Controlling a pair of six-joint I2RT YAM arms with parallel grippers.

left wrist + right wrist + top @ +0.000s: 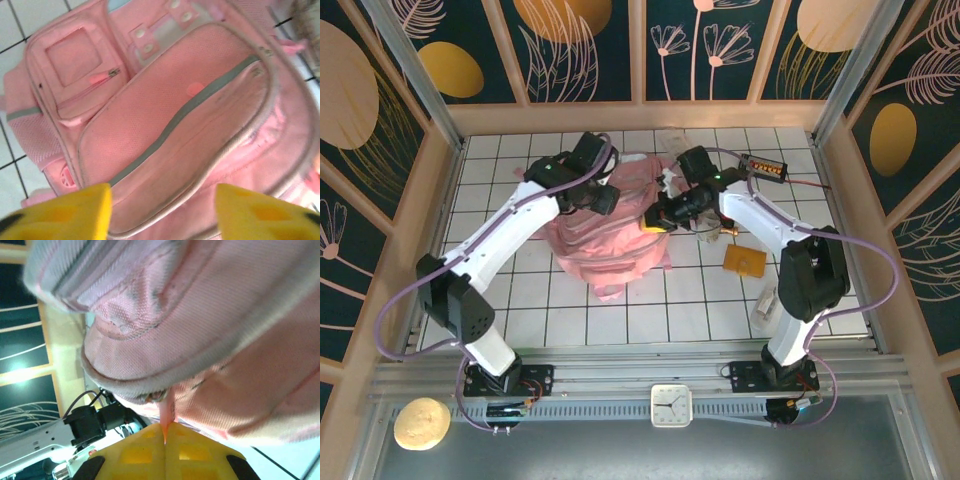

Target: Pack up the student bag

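The student bag is soft, matt woven cloth (mesh side panel); the left fingers are plastic.

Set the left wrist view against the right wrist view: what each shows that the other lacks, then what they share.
Left wrist adds: the left gripper, open and empty, over the student bag, a zipper pull, and the tiled table. Right wrist adds: the right gripper shut on a pink tab of the bag. Shared: the bag's pink fabric.
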